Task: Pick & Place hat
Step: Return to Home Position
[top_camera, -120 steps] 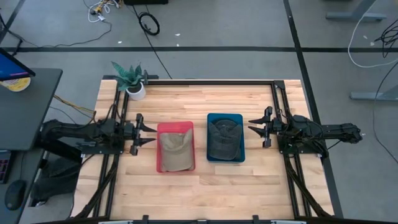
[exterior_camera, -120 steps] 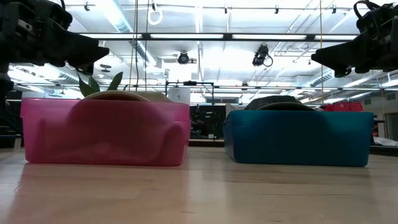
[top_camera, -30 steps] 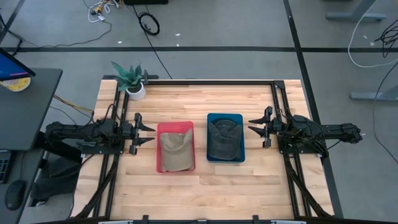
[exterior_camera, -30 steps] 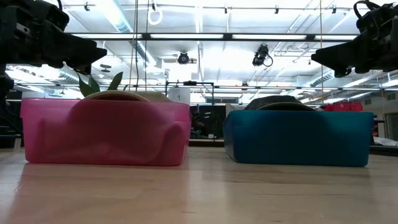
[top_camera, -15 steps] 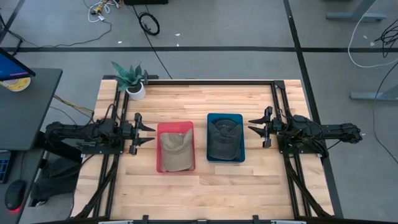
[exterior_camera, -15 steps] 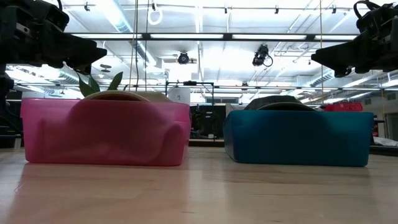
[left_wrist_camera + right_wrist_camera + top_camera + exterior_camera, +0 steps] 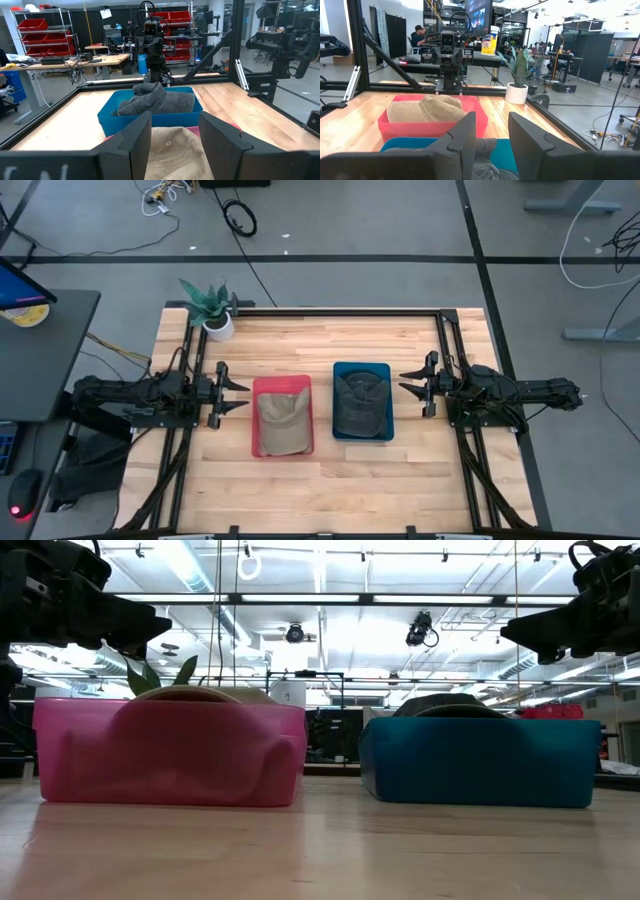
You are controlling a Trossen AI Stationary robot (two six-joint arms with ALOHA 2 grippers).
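Brown cap point(image 7: 284, 420) lies inside red bin point(image 7: 255, 420), mid worktop point(image 7: 330, 480); in the low view its domed top shows above the rim. Blue bin point(image 7: 390, 405) sits just beside red bin on the right arm's side, with a narrow gap and no touching. Black cap point(image 7: 360, 402) is crumpled inside blue bin.

Left hand point(image 7: 240, 394) hangs just off red bin's outer wall, above rim height. Its fingers are spread: released, grasping nothing. It points across red bin toward the brown cap, with no contact.

Right hand point(image 7: 402, 382) is on the far side of blue bin from red bin, also raised above rim level. Fingers apart, released, empty, pointing back toward red bin. It is near the black cap but clear of it.

Each wrist view shows the near bin below the fingers, the other bin behind it.

Plant point(image 7: 212, 315) stands at the worktop corner behind red bin, on the left arm's side, well apart from it.
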